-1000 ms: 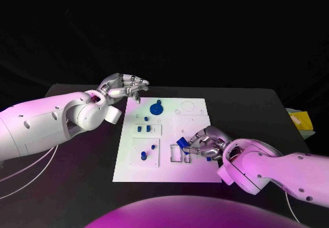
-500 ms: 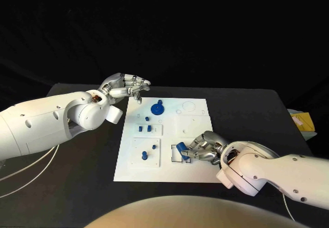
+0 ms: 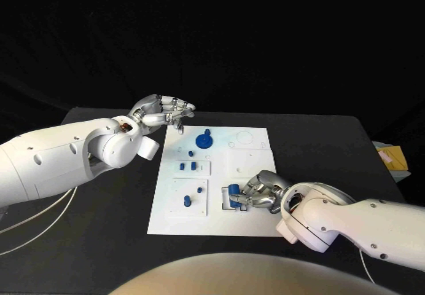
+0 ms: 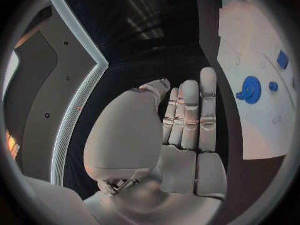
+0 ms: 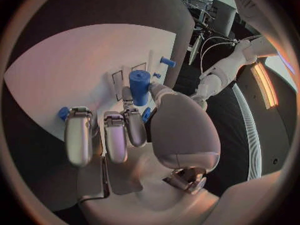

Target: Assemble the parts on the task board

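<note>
Blue cylindrical plastic part (image 5: 139,86) sat pinched in your right robot hand (image 3: 258,191) over the white task board (image 3: 250,222), while your left robot hand (image 3: 164,112) hovered empty, fingers loosely spread.

Black table (image 3: 336,147) spanning the scene, set against a dark backdrop. Yellow object (image 3: 390,155) at the table's right edge, partly cut off by the surrounding dark; its kind cannot be told. Thin white cables (image 3: 35,227) trailing across the table's near left corner, running off toward the left edge.
</note>
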Robot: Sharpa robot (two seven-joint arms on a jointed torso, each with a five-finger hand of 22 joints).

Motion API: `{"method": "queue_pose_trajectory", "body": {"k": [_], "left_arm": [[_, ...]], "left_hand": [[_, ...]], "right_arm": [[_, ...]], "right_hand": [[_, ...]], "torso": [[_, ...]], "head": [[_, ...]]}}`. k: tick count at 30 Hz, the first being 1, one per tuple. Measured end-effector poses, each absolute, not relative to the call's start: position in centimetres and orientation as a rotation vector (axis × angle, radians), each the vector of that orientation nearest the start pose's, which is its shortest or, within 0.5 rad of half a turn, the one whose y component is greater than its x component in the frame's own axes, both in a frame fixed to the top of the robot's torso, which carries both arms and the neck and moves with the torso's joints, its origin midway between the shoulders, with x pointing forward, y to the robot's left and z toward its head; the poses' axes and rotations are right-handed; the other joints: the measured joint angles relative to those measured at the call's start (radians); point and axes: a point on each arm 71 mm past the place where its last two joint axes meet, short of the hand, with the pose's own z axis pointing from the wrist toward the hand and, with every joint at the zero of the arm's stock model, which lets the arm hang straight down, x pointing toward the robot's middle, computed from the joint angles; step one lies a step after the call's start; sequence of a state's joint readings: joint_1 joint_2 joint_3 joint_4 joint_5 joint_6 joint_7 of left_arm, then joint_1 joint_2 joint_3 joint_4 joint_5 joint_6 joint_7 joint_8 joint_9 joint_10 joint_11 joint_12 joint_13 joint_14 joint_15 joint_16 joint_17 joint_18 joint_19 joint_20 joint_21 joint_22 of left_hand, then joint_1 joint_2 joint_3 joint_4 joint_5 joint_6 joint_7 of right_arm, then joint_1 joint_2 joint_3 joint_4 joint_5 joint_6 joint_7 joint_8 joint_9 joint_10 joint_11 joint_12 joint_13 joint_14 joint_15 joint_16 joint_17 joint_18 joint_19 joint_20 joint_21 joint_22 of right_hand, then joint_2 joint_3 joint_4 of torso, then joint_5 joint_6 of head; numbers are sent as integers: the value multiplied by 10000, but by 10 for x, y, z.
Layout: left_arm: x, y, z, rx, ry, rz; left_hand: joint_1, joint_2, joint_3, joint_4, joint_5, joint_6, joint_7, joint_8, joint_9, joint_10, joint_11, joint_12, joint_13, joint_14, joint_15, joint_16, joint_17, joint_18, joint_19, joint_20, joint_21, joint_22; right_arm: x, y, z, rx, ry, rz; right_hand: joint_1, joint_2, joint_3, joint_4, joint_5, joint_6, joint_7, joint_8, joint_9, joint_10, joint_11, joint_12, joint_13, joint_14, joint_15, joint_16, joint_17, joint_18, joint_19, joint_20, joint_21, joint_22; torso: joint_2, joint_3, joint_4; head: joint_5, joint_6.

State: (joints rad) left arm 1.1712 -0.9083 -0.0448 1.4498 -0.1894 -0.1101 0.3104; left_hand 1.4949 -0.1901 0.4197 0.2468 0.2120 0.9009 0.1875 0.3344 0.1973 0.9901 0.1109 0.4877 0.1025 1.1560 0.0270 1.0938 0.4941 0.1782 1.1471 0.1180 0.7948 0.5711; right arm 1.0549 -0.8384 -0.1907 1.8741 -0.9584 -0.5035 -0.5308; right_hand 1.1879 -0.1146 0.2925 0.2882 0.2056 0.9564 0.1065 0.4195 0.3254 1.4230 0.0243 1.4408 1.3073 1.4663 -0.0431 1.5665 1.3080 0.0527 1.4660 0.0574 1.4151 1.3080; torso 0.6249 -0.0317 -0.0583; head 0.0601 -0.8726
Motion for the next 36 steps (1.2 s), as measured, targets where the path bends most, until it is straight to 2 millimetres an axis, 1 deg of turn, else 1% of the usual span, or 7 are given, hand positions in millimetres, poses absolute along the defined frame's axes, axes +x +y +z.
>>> {"method": "queue_pose_trajectory", "body": {"k": [20,22,24,25,28,32,36], "left_arm": [[489,252,-201,-9675,16235,-14883],[489,252,-201,-9674,16238,-14885],[489,252,-201,-9675,16240,-14885],[489,252,-201,-9675,16241,-14885],[489,252,-201,-9677,16244,-14884],[489,252,-201,-9680,16246,-14880],[489,252,-201,-9684,16247,-14873]], "left_hand": [[0,0,0,0,0,-35,-35,0,14,0,0,0,-1,0,0,40,0,0,0,0,-39,-12],[0,0,0,0,0,-35,-35,0,14,0,0,0,-1,0,0,40,0,0,0,0,-39,-12],[0,0,0,0,0,-35,-35,0,14,0,0,0,-1,0,0,40,0,1,0,0,-39,-12],[0,0,0,0,0,-35,-35,0,14,0,0,0,-2,0,0,40,0,0,0,0,-39,-12],[0,0,0,0,0,-35,-35,0,14,0,0,0,-2,0,0,40,0,0,0,0,-39,-12],[0,0,0,0,0,-35,-35,0,13,0,0,0,-1,0,0,40,0,0,0,0,-39,-12],[0,0,27,-27,0,-35,-35,0,13,0,0,0,7,0,0,40,0,0,0,0,-38,-12]], "right_arm": [[348,-130,-283,5274,22307,7237],[349,-130,-283,5264,22293,7234],[350,-130,-284,5269,22278,7195],[351,-131,-285,5276,22273,7165],[352,-132,-287,5286,22289,7081],[352,-132,-288,5254,22294,7046],[351,-132,-287,5193,22278,7050]], "right_hand": [[-26,26,-1,0,-2,7,8,20,1,0,0,0,7,0,0,0,-2,0,0,0,-7,-2],[-77,76,-1,1,-2,8,8,29,27,0,0,0,7,0,0,0,-2,0,0,0,-7,-3],[-314,176,-102,35,-2,3,1,59,21,0,0,-7,7,0,0,0,-2,0,0,0,-7,-3],[-418,227,-151,29,10,-14,-47,60,23,0,0,-37,7,0,0,0,-3,0,0,0,-27,-3],[-1273,297,-715,47,-453,-25,-71,138,47,0,0,-86,6,0,1,0,-3,1,0,0,-50,-3],[-2188,596,-1422,59,-1133,-133,-71,241,98,0,0,-157,6,0,0,0,-3,0,0,0,-50,-4],[-2714,850,-1960,65,-1283,-190,-81,289,119,0,0,-200,5,0,0,0,-4,0,0,0,-85,-5]], "torso": [[-7,-3,-11],[-7,-2,-11],[-6,-2,-8],[-5,-1,-7],[-1,1,-7],[0,1,0],[0,1,0]], "head": [[62,0],[62,0],[62,0],[62,0],[52,0],[46,0],[50,0]]}}
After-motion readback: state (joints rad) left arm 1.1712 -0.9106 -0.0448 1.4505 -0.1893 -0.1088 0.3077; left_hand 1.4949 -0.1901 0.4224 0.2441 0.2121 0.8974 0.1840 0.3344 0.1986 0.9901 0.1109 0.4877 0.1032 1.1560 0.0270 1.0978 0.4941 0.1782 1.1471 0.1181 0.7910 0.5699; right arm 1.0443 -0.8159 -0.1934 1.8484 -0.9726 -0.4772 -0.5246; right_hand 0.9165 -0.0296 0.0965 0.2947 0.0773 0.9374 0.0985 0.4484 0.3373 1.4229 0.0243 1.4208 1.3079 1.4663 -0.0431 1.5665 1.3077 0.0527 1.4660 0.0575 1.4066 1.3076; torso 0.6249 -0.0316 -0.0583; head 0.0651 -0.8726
